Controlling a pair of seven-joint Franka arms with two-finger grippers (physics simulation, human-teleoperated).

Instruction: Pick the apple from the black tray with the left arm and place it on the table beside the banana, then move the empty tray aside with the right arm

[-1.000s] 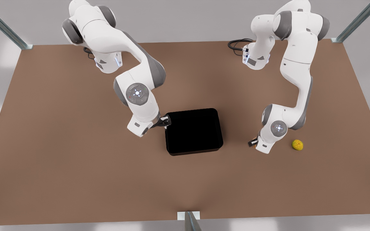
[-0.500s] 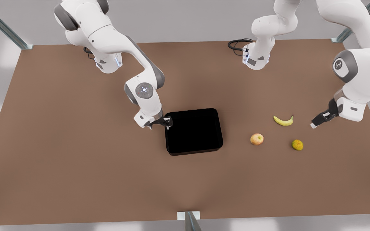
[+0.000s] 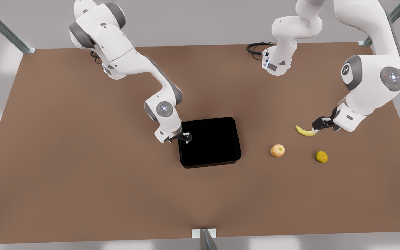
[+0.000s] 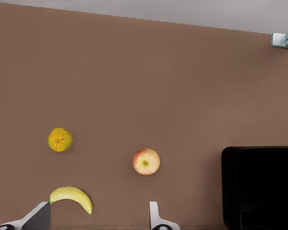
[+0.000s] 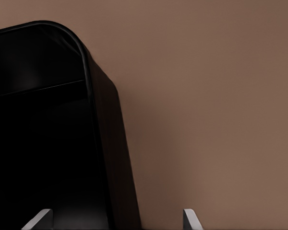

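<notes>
**Apple down, tray grab next**

The apple (image 3: 277, 150) sits on the table (image 3: 82, 173), near the banana (image 3: 304, 131) and apart from it – so the first half looks done. The left gripper (image 3: 314, 131) hangs just by the banana's stem end, fingers spread wide w/ nothing between them (image 4: 154, 215).

The right gripper (image 3: 186, 137) is at the black tray (image 3: 209, 142), on its wall toward the front view's left. In the right wrist view its fingers (image 5: 189, 218) stand wide, straddling that wall – prob. lined up to pinch it, not closed yet.

The tray looks empty. A bumpy yellow-green fruit (image 3: 321, 156) lies past the apple, away from the tray. The table beyond the tray's gripped side is bare, so I'd judge nothing blocks a slide that way.
</notes>
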